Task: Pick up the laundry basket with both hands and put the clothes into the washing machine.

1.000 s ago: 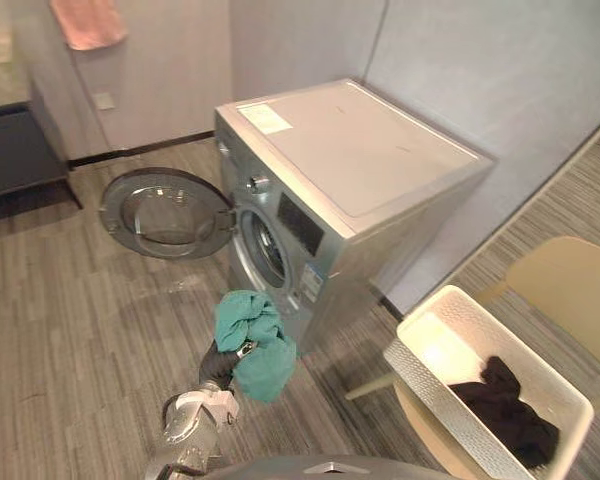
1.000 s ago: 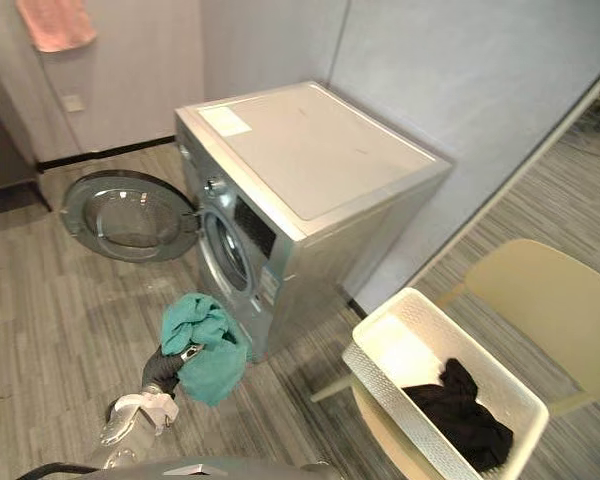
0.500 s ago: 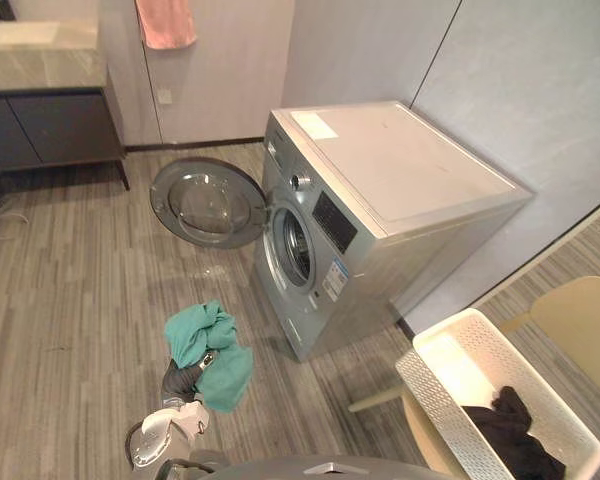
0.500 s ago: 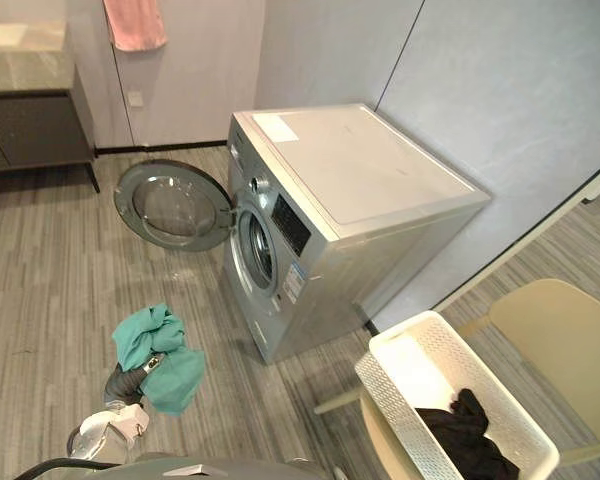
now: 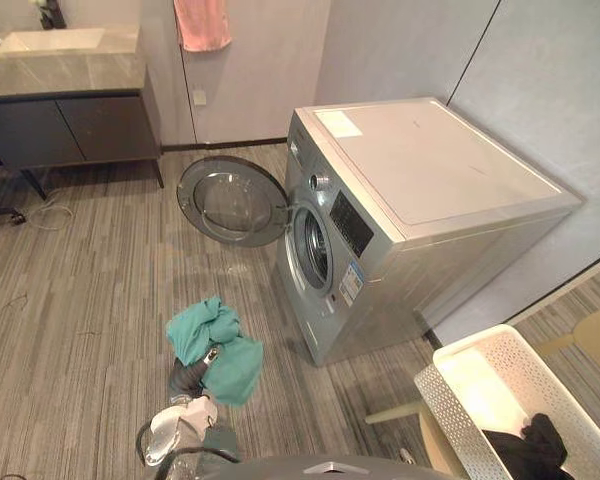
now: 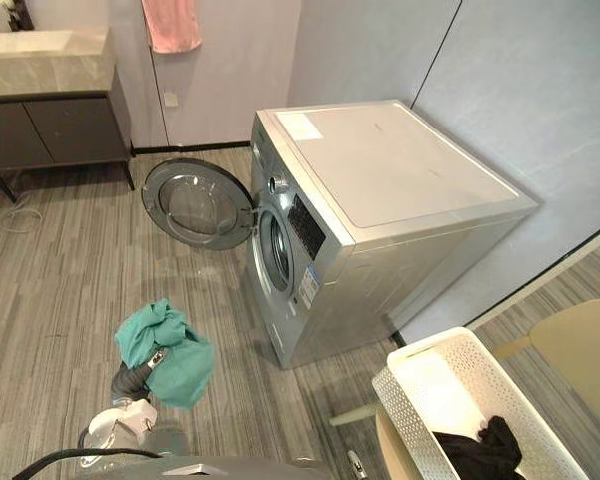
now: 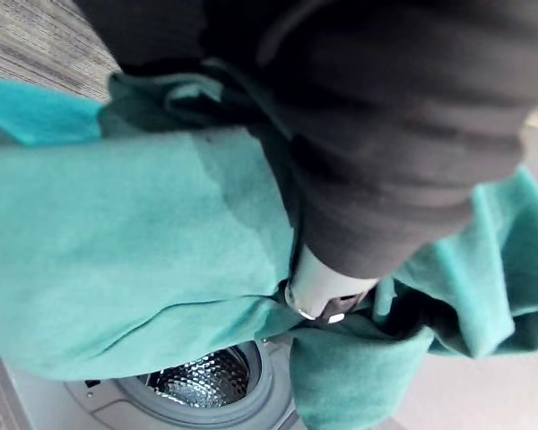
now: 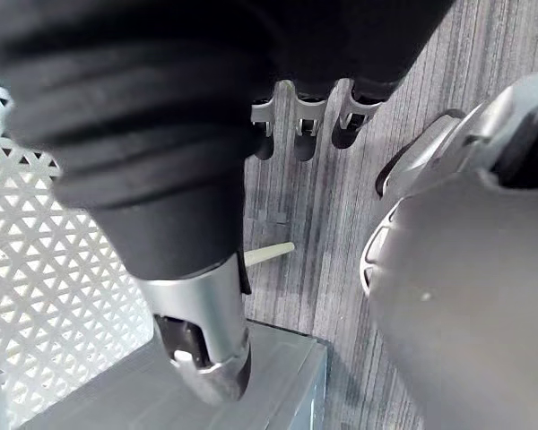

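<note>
My left hand (image 5: 188, 378) is held low over the floor, shut on a bunched teal cloth (image 5: 220, 345), left of the washing machine's front. In the left wrist view the teal cloth (image 7: 117, 251) wraps round the thumb (image 7: 327, 291), with the steel drum (image 7: 206, 381) showing past it. The silver washing machine (image 5: 420, 190) stands with its round door (image 5: 235, 200) swung open. The white lattice laundry basket (image 6: 410, 405) sits on a chair at the lower right, with a black garment (image 6: 480, 450) inside. My right hand (image 8: 202, 331) hangs beside the basket wall (image 8: 36, 296), fingers relaxed and holding nothing.
A beige chair (image 6: 580, 350) carries the basket. A stone-topped vanity with a dark cabinet (image 5: 60, 100) lines the far left wall, and a pink towel (image 5: 202, 22) hangs beside it. Walls close in behind and to the right of the machine.
The whole view has shifted: the machine and basket now sit further right and the vanity has come into sight. My left hand still holds the teal cloth low in front.
</note>
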Controlling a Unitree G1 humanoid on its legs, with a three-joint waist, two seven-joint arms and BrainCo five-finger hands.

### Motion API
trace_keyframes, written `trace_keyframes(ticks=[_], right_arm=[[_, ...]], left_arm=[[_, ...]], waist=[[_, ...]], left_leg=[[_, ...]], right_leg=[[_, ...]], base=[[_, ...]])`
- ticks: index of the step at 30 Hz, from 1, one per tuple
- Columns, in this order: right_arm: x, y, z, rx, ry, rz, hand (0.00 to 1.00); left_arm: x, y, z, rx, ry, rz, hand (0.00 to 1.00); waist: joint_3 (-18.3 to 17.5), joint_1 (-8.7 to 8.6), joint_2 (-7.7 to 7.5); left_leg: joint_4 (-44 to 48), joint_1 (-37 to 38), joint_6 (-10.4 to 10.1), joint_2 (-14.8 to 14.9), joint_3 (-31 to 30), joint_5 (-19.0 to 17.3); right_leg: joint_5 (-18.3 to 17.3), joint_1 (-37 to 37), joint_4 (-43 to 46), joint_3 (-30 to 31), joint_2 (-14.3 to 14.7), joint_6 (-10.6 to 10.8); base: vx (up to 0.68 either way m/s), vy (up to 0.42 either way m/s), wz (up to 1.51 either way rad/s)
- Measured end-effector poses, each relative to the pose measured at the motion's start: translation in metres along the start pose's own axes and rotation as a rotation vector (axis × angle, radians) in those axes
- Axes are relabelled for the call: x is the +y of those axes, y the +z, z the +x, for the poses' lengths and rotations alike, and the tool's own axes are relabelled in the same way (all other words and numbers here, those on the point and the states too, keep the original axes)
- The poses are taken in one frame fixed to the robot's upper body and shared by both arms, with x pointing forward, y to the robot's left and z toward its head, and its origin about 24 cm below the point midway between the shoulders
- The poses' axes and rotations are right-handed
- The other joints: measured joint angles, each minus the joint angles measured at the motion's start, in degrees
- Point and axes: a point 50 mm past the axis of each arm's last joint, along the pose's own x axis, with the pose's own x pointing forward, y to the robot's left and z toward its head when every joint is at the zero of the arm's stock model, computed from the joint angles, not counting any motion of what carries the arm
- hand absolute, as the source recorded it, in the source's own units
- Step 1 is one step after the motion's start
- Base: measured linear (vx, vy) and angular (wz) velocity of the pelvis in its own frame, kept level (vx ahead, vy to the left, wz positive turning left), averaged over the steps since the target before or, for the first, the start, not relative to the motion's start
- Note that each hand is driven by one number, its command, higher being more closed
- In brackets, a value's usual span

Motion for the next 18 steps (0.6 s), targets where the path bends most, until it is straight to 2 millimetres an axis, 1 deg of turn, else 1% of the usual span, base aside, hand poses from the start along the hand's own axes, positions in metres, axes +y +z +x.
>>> trace_keyframes(ticks=[1,2,3,4,5,6,7,8,9,10,11,12,13,14,15,16,17,18], right_arm=[[0.005,-0.001,0.000,0.000,0.016,-0.031,0.00],[0.007,0.001,0.000,-0.008,0.026,-0.045,0.00],[0.013,0.004,0.000,-0.021,0.048,-0.064,0.00],[0.017,0.003,0.000,-0.019,0.059,-0.075,0.00],[0.019,0.002,0.000,-0.017,0.061,-0.081,0.00],[0.018,0.001,-0.001,-0.017,0.047,-0.078,0.00],[0.015,0.002,0.000,-0.018,0.036,-0.077,0.00],[0.004,0.006,0.002,-0.017,-0.007,-0.090,0.00],[0.000,0.000,0.001,0.010,-0.028,-0.087,0.00],[0.002,-0.016,0.000,0.065,-0.041,-0.076,0.00],[0.002,-0.023,-0.001,0.095,-0.048,-0.077,0.00],[0.001,-0.024,-0.001,0.100,-0.055,-0.073,0.00],[-0.001,-0.021,0.001,0.093,-0.070,-0.052,0.00],[-0.003,-0.020,0.001,0.090,-0.078,-0.039,0.00],[-0.003,-0.021,0.001,0.091,-0.079,-0.037,0.00],[-0.005,-0.015,0.002,0.071,-0.084,-0.017,0.00],[-0.005,-0.013,0.002,0.063,-0.086,-0.012,0.00],[-0.004,-0.006,0.003,0.031,-0.078,-0.013,0.00]], left_arm=[[0.004,0.000,-0.002,0.003,0.017,0.000,1.00],[0.005,0.000,-0.002,-0.001,0.024,-0.002,1.00],[0.005,0.000,-0.001,-0.002,0.028,-0.002,1.00],[0.006,0.002,-0.001,-0.005,0.035,-0.003,1.00],[0.007,0.002,-0.001,-0.008,0.038,-0.004,1.00],[0.007,0.000,0.000,0.001,0.044,-0.006,1.00],[0.007,-0.003,-0.001,0.010,0.047,-0.010,1.00],[0.008,-0.013,-0.001,0.047,0.063,-0.024,1.00],[0.013,-0.016,-0.001,0.064,0.078,-0.014,1.00],[0.022,-0.013,0.001,0.062,0.108,0.003,1.00],[0.022,-0.009,0.004,0.053,0.110,0.013,1.00],[0.021,-0.007,0.006,0.047,0.103,0.018,1.00],[0.021,-0.004,0.008,0.041,0.095,0.028,1.00],[0.020,-0.002,0.010,0.040,0.080,0.046,1.00],[0.018,-0.001,0.011,0.039,0.071,0.054,1.00],[0.016,0.001,0.014,0.037,0.048,0.086,1.00],[0.015,0.001,0.014,0.038,0.040,0.098,1.00],[0.013,0.001,0.015,0.044,0.026,0.109,1.00]], waist=[[-0.65,0.35,-1.09],[-0.70,0.61,-1.16],[-0.60,0.36,-1.26],[-0.72,0.08,-2.12],[-0.65,0.15,-2.72],[-1.28,0.11,-3.36],[-1.85,0.03,-3.17],[-3.34,-0.31,-1.56],[-3.87,-0.71,-2.39],[-5.12,-2.38,-5.11],[-5.51,-2.56,-5.73],[-5.53,-2.43,-5.76],[-5.59,-2.29,-5.48],[-5.82,-2.42,-5.07],[-5.90,-2.47,-4.85],[-5.85,-2.72,-3.71],[-5.69,-2.92,-3.06],[-5.30,-3.22,-2.29]], left_leg=[[1.23,-0.51,1.78,0.96,0.68,-0.93],[0.60,-0.48,2.84,1.68,1.48,-2.59],[-3.76,-0.52,3.04,3.14,2.13,-5.64],[-11.18,0.04,3.71,4.54,2.71,-6.37],[-14.84,0.51,3.96,5.01,2.72,-6.20],[-23.23,0.83,3.81,5.12,0.87,-4.46],[-26.46,0.93,4.04,5.00,0.21,-3.10],[-28.51,1.10,-1.46,3.57,-0.44,2.26],[-26.52,0.35,-4.82,2.14,0.19,1.24],[-23.31,-1.77,-4.62,-0.93,0.16,-0.95],[-20.76,-3.32,-4.71,-2.26,0.12,-2.01],[-19.50,-3.90,-4.55,-2.71,0.23,-2.55],[-17.70,-4.14,-3.48,-3.64,0.63,-3.79],[-17.20,-3.71,-2.11,-4.64,1.70,-4.81],[-17.41,-3.11,-1.55,-5.19,2.25,-5.29],[-19.10,-1.03,-0.21,-6.59,3.60,-6.12],[-20.04,-0.03,0.23,-7.04,4.16,-6.35],[-22.37,2.95,1.70,-7.91,6.05,-6.70]], right_leg=[[0.02,-0.07,-0.16,0.47,-0.61,0.12],[0.21,-0.40,-0.32,0.99,-0.85,0.31],[0.81,-0.58,-1.37,1.91,-1.13,0.78],[1.54,-0.77,-2.43,3.00,-2.23,1.73],[1.74,-0.78,-2.74,3.64,-3.14,2.16],[1.66,-0.37,-4.28,5.25,-5.03,3.59],[1.40,-0.41,-4.82,5.85,-5.63,4.41],[-0.12,0.35,-6.32,9.74,-6.56,6.84],[-0.76,1.00,-7.59,11.90,-7.37,6.88],[0.26,2.46,-10.27,15.26,-8.50,5.74],[3.87,2.60,-11.31,16.12,-9.39,6.24],[6.15,2.56,-11.69,16.52,-9.89,7.20],[10.11,2.37,-11.70,17.05,-10.69,7.95],[13.89,1.81,-10.70,17.26,-11.68,7.94],[15.71,0.95,-9.17,17.66,-12.16,7.69],[20.69,-2.87,-2.53,18.64,-13.10,3.98],[23.38,-4.77,0.52,18.59,-13.42,1.57],[29.82,-8.56,5.95,18.15,-14.36,-3.51]], base=[[0.06,0.119,-0.36],[0.10,0.153,-0.43],[0.13,0.186,-0.41],[0.15,0.222,-0.39],[0.24,0.406,-0.42],[0.22,0.417,-0.33],[0.31,0.572,-0.36],[0.24,0.445,-0.21],[0.36,0.503,0.09],[0.38,0.390,0.33],[0.37,0.347,0.35],[0.32,0.346,0.06],[0.34,0.463,-0.05],[0.27,0.378,-0.09],[0.28,0.427,-0.08],[0.17,0.278,-0.09],[0.25,0.425,-0.18],[0.17,0.277,-0.23]])
